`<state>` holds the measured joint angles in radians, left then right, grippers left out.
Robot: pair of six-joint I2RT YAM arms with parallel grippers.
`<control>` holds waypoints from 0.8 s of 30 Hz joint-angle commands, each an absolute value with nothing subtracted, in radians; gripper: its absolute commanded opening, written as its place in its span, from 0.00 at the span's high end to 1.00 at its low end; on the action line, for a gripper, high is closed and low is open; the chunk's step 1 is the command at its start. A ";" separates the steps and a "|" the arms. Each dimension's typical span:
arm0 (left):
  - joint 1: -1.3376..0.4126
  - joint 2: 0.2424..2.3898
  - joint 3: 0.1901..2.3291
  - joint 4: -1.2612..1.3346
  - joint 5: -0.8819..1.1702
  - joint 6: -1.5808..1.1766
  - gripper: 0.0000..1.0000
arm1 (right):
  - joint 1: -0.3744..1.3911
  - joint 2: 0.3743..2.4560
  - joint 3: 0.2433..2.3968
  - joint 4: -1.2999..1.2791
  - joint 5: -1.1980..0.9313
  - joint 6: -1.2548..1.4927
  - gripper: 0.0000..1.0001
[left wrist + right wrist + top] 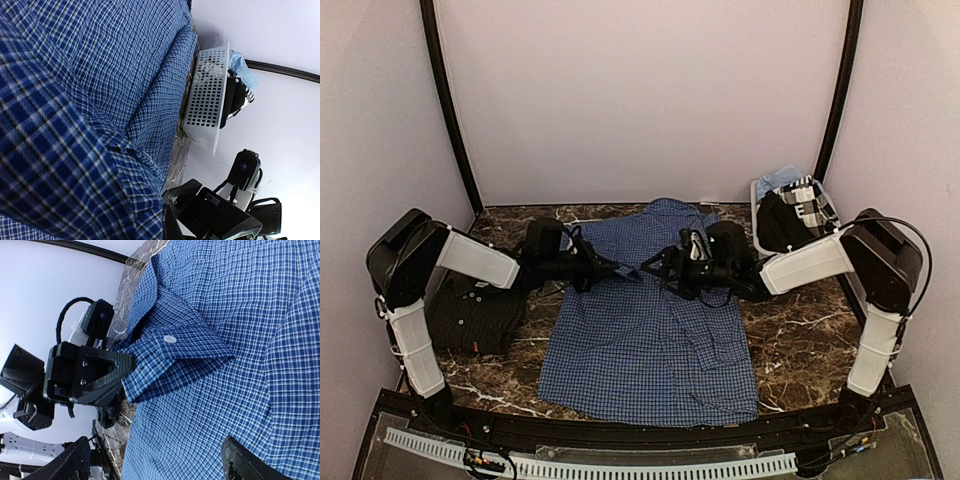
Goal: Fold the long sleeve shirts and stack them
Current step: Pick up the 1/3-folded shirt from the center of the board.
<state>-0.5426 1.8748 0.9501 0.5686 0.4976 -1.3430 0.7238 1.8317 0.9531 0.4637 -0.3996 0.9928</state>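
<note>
Your left arm [415, 345] and right arm [873, 350] are built alike: a white lower link runs into a bulky black elbow housing, then a white forearm link gives way to an all-black wrist. On your right arm a thin black cable [926, 255] arcs over the elbow housing. From the right wrist you see your left gripper [125, 365] as a black, angular body with small silver screws, beside a small black camera [100, 316] with a bluish lens and its own looped black lead.
</note>
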 commanded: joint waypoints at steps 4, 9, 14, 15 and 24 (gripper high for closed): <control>-0.581 1.824 0.869 0.567 0.489 -1.365 1.00 | 0.771 1.927 0.983 0.627 -0.444 1.138 0.13; -0.596 1.815 0.841 0.438 0.472 -1.331 1.00 | 0.792 1.971 0.999 0.628 -0.442 1.156 0.13; -0.604 1.819 0.807 0.425 0.484 -1.333 1.00 | 0.806 2.004 1.020 0.614 -0.427 1.156 0.19; -0.605 1.821 0.802 0.444 0.491 -1.339 1.00 | 0.807 2.013 1.022 0.615 -0.427 1.157 0.20; -0.611 1.825 0.813 0.467 0.518 -1.364 1.00 | 0.810 2.053 1.046 0.605 -0.418 1.170 0.35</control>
